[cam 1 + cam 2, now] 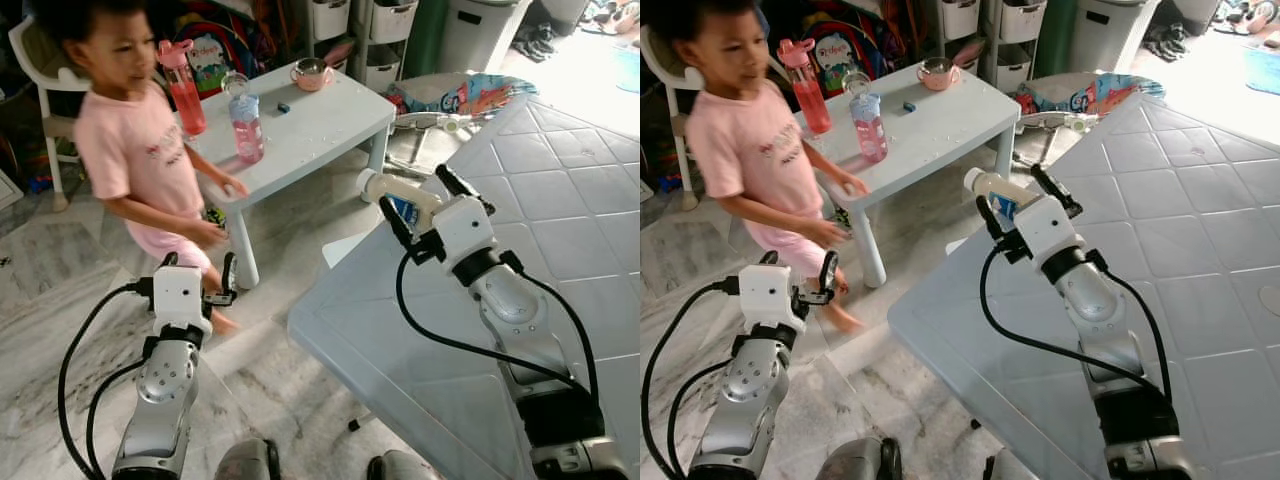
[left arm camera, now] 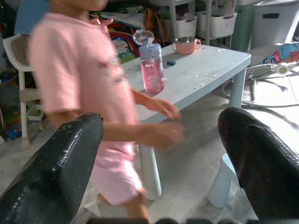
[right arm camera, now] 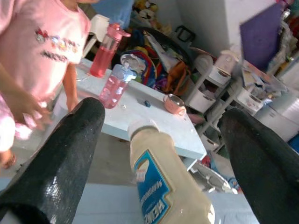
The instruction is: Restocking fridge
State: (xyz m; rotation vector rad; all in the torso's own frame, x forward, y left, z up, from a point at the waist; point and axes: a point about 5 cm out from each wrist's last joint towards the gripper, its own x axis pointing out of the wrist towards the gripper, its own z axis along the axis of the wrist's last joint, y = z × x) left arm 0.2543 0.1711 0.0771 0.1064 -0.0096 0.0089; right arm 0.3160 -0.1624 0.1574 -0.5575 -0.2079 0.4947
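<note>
Right gripper (image 1: pixel 418 208) carries a Heinz mayonnaise bottle (image 3: pixel 161 186) above the left edge of the large grey table (image 1: pixel 560 180). Its fingers are either side of the bottle; whether they actually pinch it I cannot tell. Left gripper (image 1: pixel 197 275) is spread open, empty, high over the floor. A child (image 1: pixel 135 150) stands close by the small table (image 1: pixel 320 115) (pink bottles on it). Best carried level and slowly, steering clear of the child.

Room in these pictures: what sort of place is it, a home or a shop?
Most likely a family home's living or play area: a small children's table holding pink water bottles, storage drawers behind, and a marble floor.
</note>
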